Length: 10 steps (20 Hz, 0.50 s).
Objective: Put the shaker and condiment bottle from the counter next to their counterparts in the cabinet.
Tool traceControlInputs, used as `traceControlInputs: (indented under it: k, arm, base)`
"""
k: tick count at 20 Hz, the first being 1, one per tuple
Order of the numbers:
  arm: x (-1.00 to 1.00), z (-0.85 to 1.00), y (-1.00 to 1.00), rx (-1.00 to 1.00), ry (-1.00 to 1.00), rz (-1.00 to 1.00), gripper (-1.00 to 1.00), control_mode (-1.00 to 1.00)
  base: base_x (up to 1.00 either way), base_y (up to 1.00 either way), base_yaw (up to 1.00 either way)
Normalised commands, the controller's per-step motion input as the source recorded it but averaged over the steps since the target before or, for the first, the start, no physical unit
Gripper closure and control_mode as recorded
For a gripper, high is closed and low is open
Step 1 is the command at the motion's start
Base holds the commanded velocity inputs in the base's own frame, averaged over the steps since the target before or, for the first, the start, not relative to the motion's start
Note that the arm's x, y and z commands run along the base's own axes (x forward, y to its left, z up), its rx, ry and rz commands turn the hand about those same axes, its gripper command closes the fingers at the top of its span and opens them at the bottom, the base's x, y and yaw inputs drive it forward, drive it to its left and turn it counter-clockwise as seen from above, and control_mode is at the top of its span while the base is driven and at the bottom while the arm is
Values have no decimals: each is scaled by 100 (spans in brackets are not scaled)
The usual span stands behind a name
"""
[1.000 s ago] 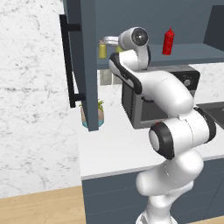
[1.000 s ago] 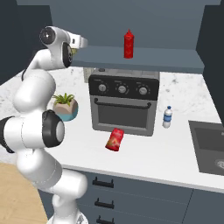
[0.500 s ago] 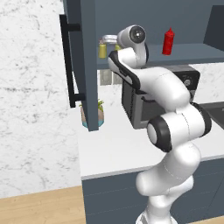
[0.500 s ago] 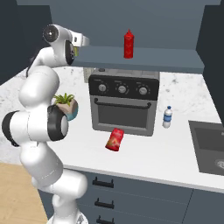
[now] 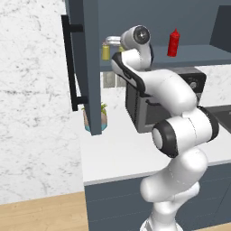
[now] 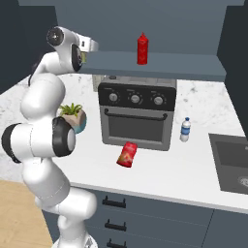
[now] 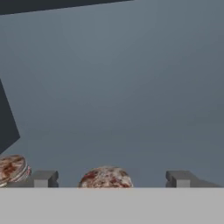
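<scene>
yellow-green shaker (image 5: 106,51) stands on the cabinet (image 5: 135,63) shelf; we see its cap between our claw (image 7: 111,179) tips, spread apart, another cap just beside. labelled red condiment bottle (image 6: 128,154) lies on the bench (image 6: 160,169).

Matt cabinet (image 6: 160,65); glossy white counter (image 6: 160,174)

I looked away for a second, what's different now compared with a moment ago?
The hand opened and let go of the shaker, which stands on the cabinet shelf between its fingertips. The arm barely shifted. The labelled condiment bottle lies on the counter as before.
</scene>
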Motion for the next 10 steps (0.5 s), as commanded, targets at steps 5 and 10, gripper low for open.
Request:
traceControlInputs:
  k: [5, 10]
  arm:
    - [-61, -25, -2, 0, 0, 0, -100, -100]
    - [-66, -39, -29, 0, 0, 0, -100, -100]
  base:
    - [0, 0, 0]
    - [0, 0, 0]
